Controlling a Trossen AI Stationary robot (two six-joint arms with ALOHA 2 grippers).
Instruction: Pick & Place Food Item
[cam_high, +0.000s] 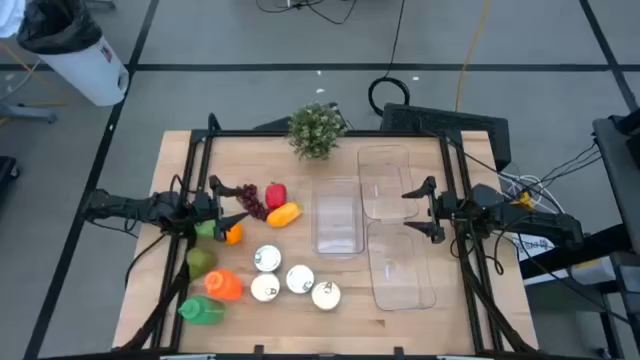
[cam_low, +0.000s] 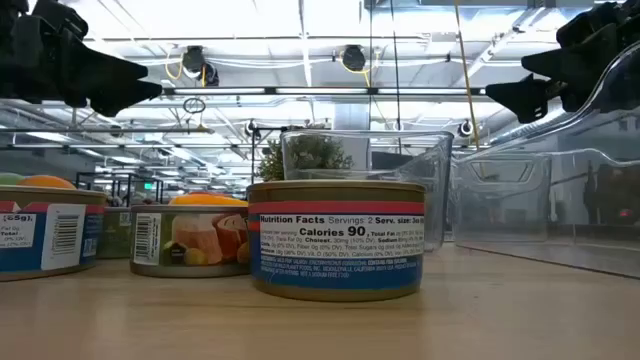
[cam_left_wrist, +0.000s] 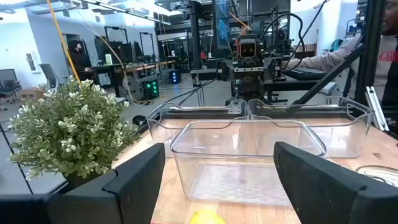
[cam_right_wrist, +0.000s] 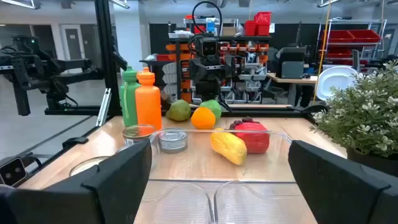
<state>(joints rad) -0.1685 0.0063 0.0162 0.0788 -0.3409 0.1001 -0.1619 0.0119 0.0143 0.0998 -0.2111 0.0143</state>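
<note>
We see our left gripper (cam_high: 228, 207) hanging above the wood table (cam_high: 300, 330) with its fingers spread apart and nothing between them. Directly under and just ahead of those fingers lie the fruits: an orange (cam_high: 233, 236) and a green fruit (cam_high: 206, 229) almost beneath the fingertips, a yellow pepper (cam_high: 285, 213) just in front, a red pepper (cam_high: 275, 193) beside that, and a bunch of dark grapes (cam_high: 251, 201) touching the red pepper's side. A little behind the gripper and off to its side we find a pear (cam_high: 201, 262), an orange bottle (cam_high: 224, 286) and a green bottle (cam_high: 201, 311) standing upright. Four cans (cam_high: 296, 280) stand in a loose group near the bottles.

Farther ahead of the left gripper sits a clear bin (cam_high: 338, 221), open side up. A small potted plant (cam_high: 316, 130) stands at the table's far edge, off to the side of that bin.

Beyond the bin we meet our right gripper (cam_high: 418, 210), facing the left one across the table, its fingers likewise wide apart and holding nothing. It hovers over two more clear bins (cam_high: 400, 265) set end to end, touching or nearly so.
</note>
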